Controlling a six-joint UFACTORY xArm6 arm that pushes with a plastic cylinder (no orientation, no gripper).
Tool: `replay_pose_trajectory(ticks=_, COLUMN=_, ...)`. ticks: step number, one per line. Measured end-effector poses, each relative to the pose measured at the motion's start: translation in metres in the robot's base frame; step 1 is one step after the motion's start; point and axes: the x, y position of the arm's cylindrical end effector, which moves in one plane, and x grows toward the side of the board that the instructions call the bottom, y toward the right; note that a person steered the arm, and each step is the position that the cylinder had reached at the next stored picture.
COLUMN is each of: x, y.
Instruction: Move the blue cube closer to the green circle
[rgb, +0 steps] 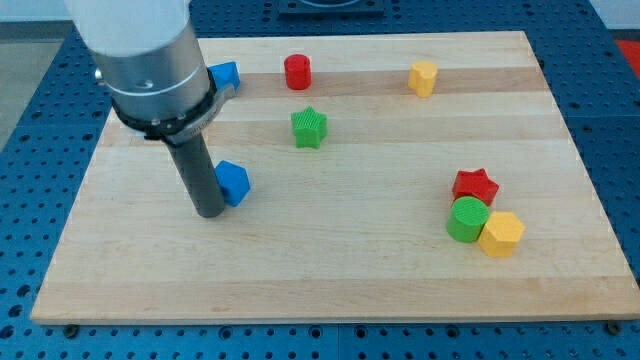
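A blue cube (233, 182) lies on the wooden board at the view's left of centre. My tip (210, 212) rests on the board right against the cube's left side, touching or nearly touching it. The green circle (466, 219), a short cylinder, stands at the view's lower right, far from the cube. It sits between a red star (475, 185) above it and a yellow hexagonal block (501, 234) at its right, touching both.
A second blue block (224, 75) sits at the view's top left, partly hidden behind the arm's body. A red cylinder (297, 72), a green star (309, 128) and a yellow block (423, 77) lie along the top half. The board's edge (330, 320) runs along the bottom.
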Motion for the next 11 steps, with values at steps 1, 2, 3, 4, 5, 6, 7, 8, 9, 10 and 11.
replay_pose_trajectory(ticks=1, x=-0.009, y=-0.047)
replay_pose_trajectory(ticks=2, x=-0.015, y=-0.060)
replay_pose_trajectory(ticks=3, x=-0.028, y=-0.025)
replay_pose_trajectory(ticks=4, x=-0.029, y=0.021)
replay_pose_trajectory(ticks=5, x=-0.012, y=0.072)
replay_pose_trajectory(ticks=6, x=0.013, y=0.115)
replay_pose_trajectory(ticks=7, x=0.037, y=0.162)
replay_pose_trajectory(ticks=8, x=0.041, y=0.203)
replay_pose_trajectory(ticks=9, x=0.040, y=0.218)
replay_pose_trajectory(ticks=10, x=0.037, y=0.203)
replay_pose_trajectory(ticks=11, x=0.000, y=0.175)
